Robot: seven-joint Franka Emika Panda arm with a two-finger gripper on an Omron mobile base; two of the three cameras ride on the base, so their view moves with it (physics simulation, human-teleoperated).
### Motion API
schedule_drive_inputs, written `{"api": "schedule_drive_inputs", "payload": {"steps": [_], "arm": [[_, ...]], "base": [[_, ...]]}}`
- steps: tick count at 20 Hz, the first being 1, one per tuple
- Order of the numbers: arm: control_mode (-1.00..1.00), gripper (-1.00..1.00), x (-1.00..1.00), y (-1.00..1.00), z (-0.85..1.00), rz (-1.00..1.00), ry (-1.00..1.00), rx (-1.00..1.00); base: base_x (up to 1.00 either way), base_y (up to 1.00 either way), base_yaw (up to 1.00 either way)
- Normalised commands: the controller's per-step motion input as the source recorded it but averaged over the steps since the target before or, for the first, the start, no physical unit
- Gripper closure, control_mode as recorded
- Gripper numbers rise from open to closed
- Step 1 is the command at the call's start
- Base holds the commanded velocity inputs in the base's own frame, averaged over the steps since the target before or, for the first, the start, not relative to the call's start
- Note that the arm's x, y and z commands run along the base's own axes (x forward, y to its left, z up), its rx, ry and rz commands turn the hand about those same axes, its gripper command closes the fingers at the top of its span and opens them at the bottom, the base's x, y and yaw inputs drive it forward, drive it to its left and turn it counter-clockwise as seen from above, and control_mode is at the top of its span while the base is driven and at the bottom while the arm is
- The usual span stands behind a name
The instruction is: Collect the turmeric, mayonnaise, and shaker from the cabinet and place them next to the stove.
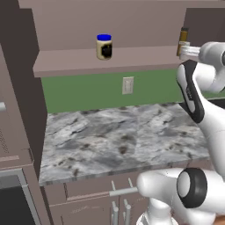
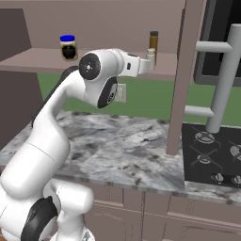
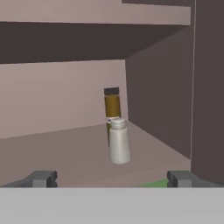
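The cabinet's shelf board [image 1: 70,61] [image 2: 33,59] [image 3: 52,148] carries all three items. The mayonnaise [image 1: 104,47] [image 2: 68,47], a cream jar with a blue lid, stands alone toward the shelf's left. At the right end, near the cabinet's inner corner, the small pale shaker [image 2: 151,55] [image 3: 119,142] stands just in front of the slim amber turmeric [image 1: 183,34] [image 2: 153,40] [image 3: 112,109]. My gripper [image 1: 188,52] [image 2: 148,65] [image 3: 111,179] is open at shelf height, a short way before the shaker, with nothing between its fingers. The black stove [image 2: 212,155] lies low at the right.
A grey marbled counter [image 1: 123,136] [image 2: 122,141] runs under the cabinet, with a wall outlet [image 1: 127,85] on the green wall. A tall mauve panel [image 2: 181,75] stands between counter and stove. Grey bars [image 2: 221,80] hang over the stove. Handled base drawers [image 1: 118,191] sit below the counter.
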Motion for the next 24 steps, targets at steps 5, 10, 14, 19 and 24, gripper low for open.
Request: {"api": "schedule_drive_inputs", "payload": {"steps": [5,10,14,19,24], "arm": [[-1.00,-1.00,0.24,0.00,0.00,-0.08,0.02,0.00],[-1.00,-1.00,0.31,0.00,0.00,-0.09,0.04,0.00],[-1.00,-1.00,0.33,0.04,0.00,-0.07,0.04,0.00],[-1.00,-1.00,0.34,0.02,0.00,-0.07,0.03,0.00],[-1.00,-1.00,0.30,0.01,0.00,-0.07,0.03,0.00]], "base": [[0.00,0.00,0.00],[0.00,0.00,0.00],[0.00,0.00,0.00],[0.00,0.00,0.00],[0.00,0.00,0.00]]}}
